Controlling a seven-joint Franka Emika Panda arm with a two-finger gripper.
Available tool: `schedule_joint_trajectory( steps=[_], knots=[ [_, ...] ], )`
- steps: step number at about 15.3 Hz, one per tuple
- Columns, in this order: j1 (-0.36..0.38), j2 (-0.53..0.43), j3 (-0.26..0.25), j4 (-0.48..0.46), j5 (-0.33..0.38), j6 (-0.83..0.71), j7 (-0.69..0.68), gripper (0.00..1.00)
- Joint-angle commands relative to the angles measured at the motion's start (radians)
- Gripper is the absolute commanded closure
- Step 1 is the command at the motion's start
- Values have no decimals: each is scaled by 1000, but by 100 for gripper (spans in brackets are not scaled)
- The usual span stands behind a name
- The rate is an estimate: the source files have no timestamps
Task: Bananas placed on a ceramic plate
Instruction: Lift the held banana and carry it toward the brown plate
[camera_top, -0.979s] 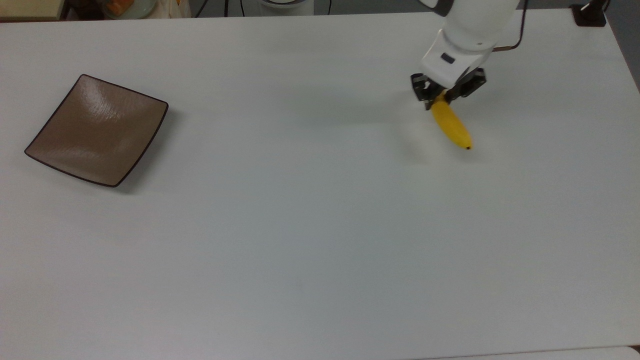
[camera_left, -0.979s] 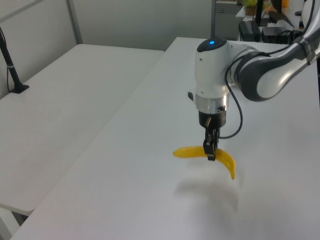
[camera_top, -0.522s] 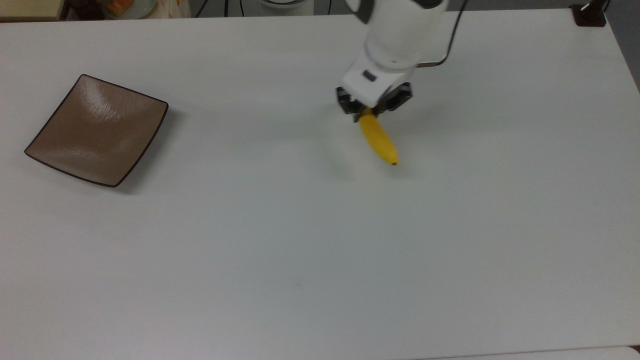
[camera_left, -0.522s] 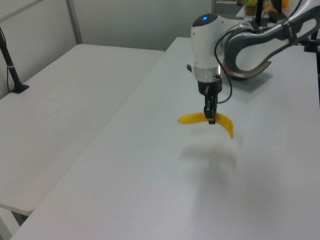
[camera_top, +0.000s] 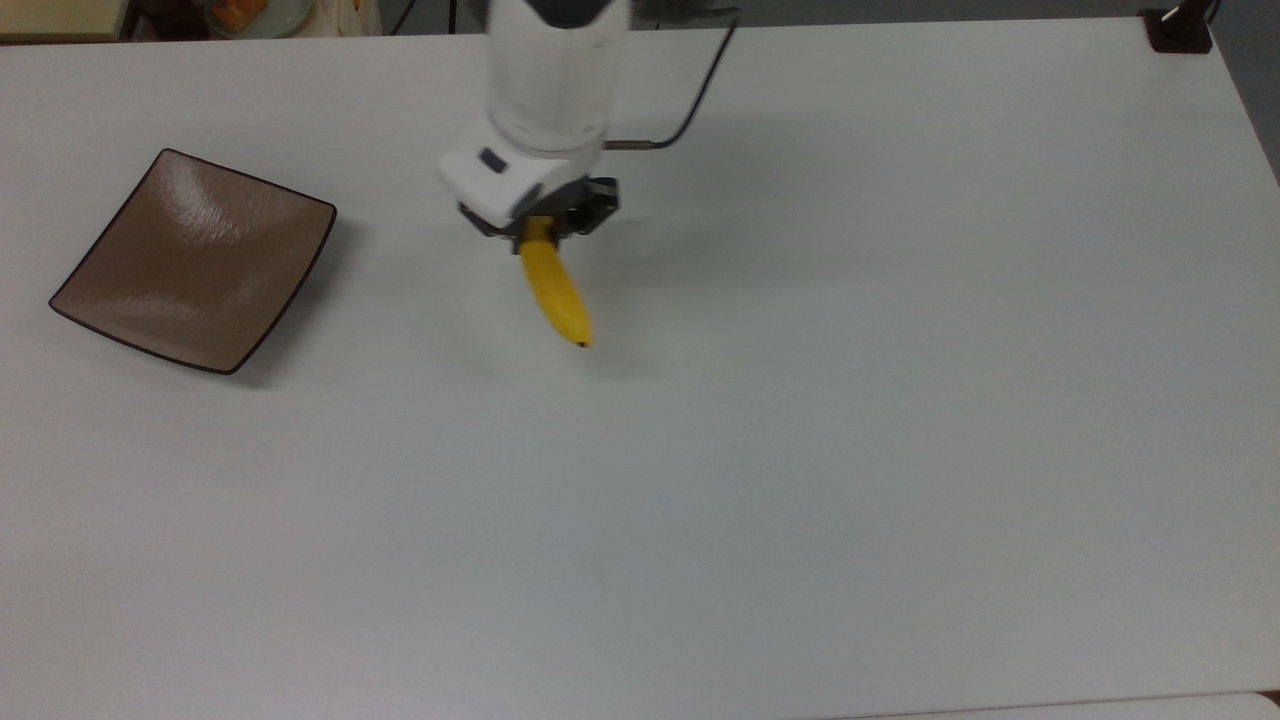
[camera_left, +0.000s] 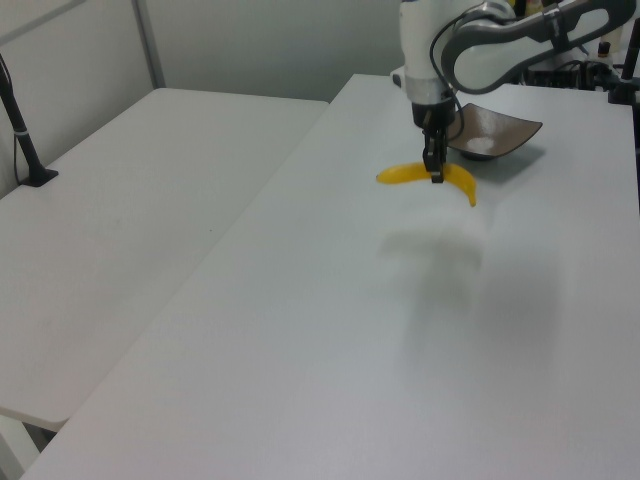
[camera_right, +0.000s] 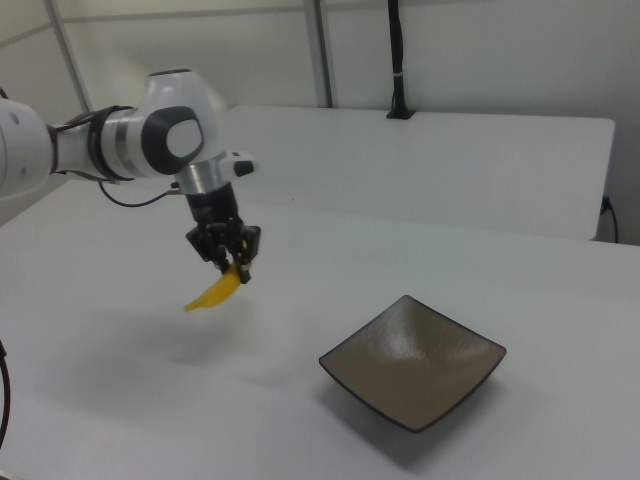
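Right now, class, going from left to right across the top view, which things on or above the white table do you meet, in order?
ceramic plate → gripper, shut on the banana's middle → banana, hanging from it toward the top view's lower right → black mount at the far right corner.

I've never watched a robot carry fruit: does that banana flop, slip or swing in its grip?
The banana probably stays stiff: it juts out sideways from the end effector without drooping. Gripped at one spot, with its long end hanging lower in the right view, it may pivot. Its glossy skin could slip.
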Motion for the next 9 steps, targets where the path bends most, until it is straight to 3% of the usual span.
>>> schedule_joint_trajectory(
  steps=[1, 9],
  knots=[
    [-33, -33, -50, -17, 7, -10, -91, 67],
    [-166, -20, -153, -20, 70, 98, -290, 66]
  ],
)
